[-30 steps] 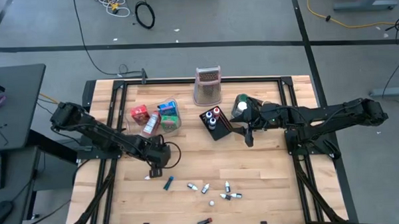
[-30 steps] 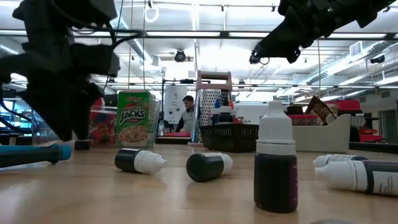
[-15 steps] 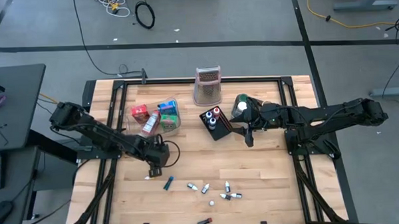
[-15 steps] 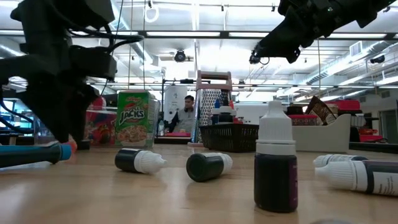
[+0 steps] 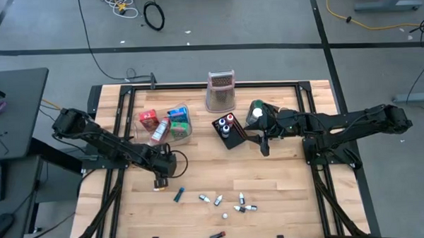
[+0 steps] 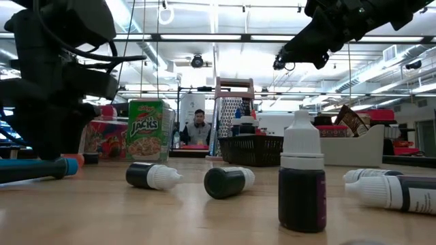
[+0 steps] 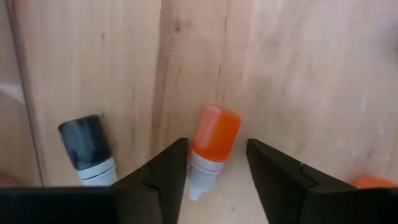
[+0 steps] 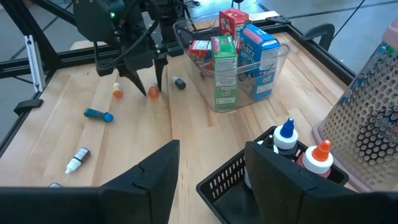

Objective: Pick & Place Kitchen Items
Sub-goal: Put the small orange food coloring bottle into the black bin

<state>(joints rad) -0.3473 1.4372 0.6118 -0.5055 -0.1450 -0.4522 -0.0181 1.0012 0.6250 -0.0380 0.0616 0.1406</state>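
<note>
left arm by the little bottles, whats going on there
The left gripper is down at the table with its fingers open around an orange vial lying on the wood, not yet gripped. A dark vial lies beside it. The right gripper hangs open near the black basket, holding nothing.

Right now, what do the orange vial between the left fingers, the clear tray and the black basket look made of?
Orange vial: likely plastic, matte orange body with a white cap. Clear tray: glossy see-through plastic by the look, boxes visible through its wall. Black basket: slotted sides, probably moulded plastic.
</note>
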